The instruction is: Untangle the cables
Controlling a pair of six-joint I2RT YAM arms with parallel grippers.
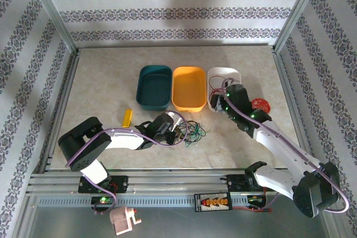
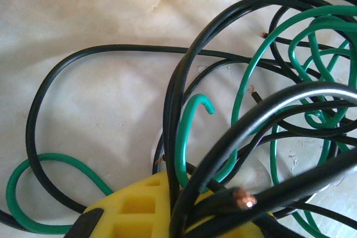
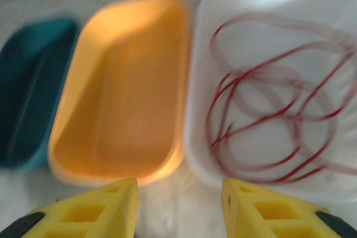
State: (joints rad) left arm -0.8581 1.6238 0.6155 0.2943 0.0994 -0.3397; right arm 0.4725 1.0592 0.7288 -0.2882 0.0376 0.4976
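Left jaws pinched on glossy black and green cables, right jaws parted, empty; mid-frame three oval trays: teal, orange, white holding looped red cables.

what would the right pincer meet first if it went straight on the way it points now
Most likely the near rims where the orange tray and white tray meet: the right pincer aims at that seam. The view is blurred, so it might touch the table just short of them.
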